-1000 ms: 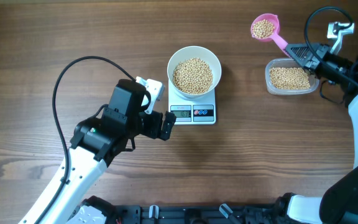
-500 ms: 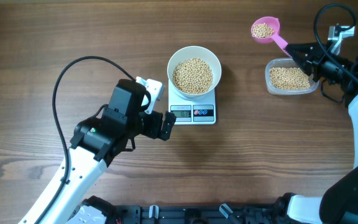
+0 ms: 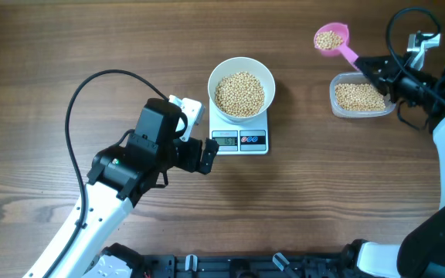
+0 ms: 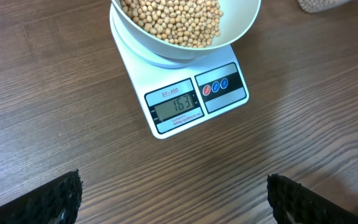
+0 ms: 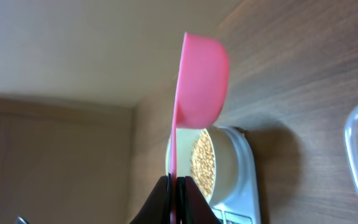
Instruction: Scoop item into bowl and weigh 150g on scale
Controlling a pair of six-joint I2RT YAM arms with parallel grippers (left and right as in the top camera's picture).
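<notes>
Many tan beans [image 3: 239, 93] filled the white bowl [image 3: 219, 69], which sat on the scale [image 3: 240, 141] at the table's [image 3: 323, 193] centre; its display [image 4: 176, 106] read 163. The left gripper [image 3: 204, 154] hung at the scale's 8 o'clock, fingers spread wide and empty. At the table's 2 o'clock, the right gripper [image 3: 372, 68] was clamped on the handle of a pink scoop [image 3: 348, 52] holding beans, beside a clear tub [image 3: 359, 96] of beans.
</notes>
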